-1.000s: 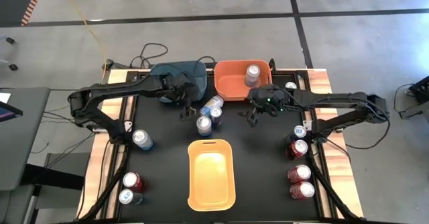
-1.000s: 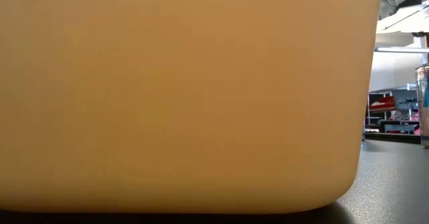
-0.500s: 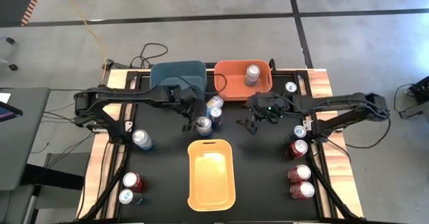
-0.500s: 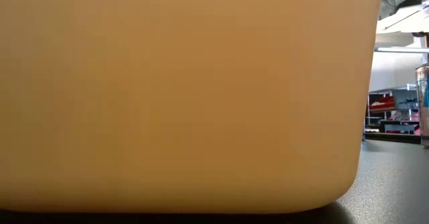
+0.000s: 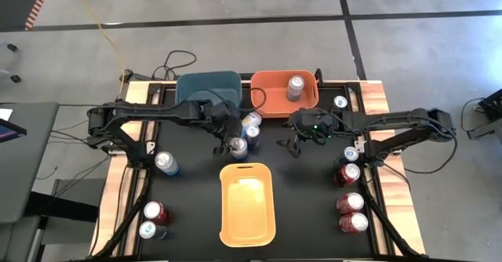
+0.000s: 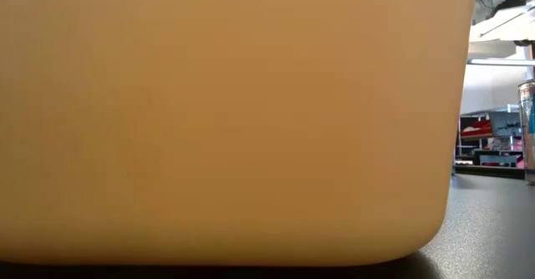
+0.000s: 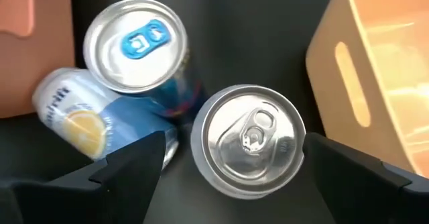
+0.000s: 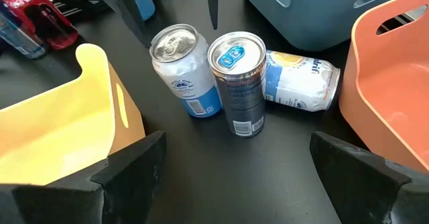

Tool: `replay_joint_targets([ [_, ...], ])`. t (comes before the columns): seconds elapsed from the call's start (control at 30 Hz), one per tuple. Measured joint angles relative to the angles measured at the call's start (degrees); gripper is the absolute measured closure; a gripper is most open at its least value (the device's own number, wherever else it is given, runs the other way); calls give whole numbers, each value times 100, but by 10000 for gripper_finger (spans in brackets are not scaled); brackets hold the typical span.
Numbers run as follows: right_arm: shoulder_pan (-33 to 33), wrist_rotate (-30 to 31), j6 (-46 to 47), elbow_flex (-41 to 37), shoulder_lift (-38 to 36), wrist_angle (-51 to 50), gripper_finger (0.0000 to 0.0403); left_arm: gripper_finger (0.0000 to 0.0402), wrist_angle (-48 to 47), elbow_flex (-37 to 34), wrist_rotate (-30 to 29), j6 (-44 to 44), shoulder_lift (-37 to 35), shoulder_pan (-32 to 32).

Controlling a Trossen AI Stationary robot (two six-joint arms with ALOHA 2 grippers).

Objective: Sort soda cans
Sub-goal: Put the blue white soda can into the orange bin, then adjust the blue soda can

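Observation:
Three soda cans cluster at mid-table: an upright white-and-blue can (image 5: 238, 144) (image 8: 182, 70), an upright grey can with a blue tab (image 8: 238, 83) (image 7: 136, 44), and a pale blue can (image 8: 298, 80) lying on its side. My left gripper (image 5: 232, 139) (image 7: 234, 163) is open above the white-and-blue can (image 7: 249, 140), one finger on either side of its silver top. My right gripper (image 5: 295, 142) (image 8: 231, 177) hangs open over bare table right of the cluster. One silver can (image 5: 295, 85) stands in the orange bin.
The blue bin (image 5: 188, 85) and orange bin (image 5: 267, 101) sit at the far edge, and the yellow bin (image 5: 223, 207) (image 6: 226, 120) sits near, beside the cluster. More cans stand along the right edge (image 5: 347, 173) and left edge (image 5: 165, 162) (image 5: 155, 212).
My left gripper has moved from in front of the blue bin toward the near edge and a little right, stopping over the white-and-blue can. My right gripper has shifted slightly toward the near edge. The cans have stayed put.

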Motion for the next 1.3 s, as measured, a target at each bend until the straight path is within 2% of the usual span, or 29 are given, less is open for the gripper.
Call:
replay_joint_targets([
  [0.23,0,-1,24,0,0,0,19,50,43,-7,68,79,3,0],
  [0.4,0,-2,26,2,0,0,19,50,19,120,-749,91,1,1],
  [0.5,0,-2,-16,2,0,68,19,50,-168,203,-942,91,-60,11],
  [0.63,15,-4,-611,2,2,507,19,50,-558,245,-984,-86,-272,-7],
  [0.8,-77,-49,-1697,11,52,1677,19,50,-867,110,-1298,-629,-515,-4],
  [0.87,-150,-172,-1805,138,209,1968,19,50,-868,-43,-1418,-854,-595,-4],
  [1.03,-281,-579,-1809,677,1056,1924,19,51,-799,-458,-1494,-1121,-642,-7],
  [1.3,-269,-663,-1989,1724,2358,1448,19,51,422,-1132,-1708,-1190,-644,-4],
])
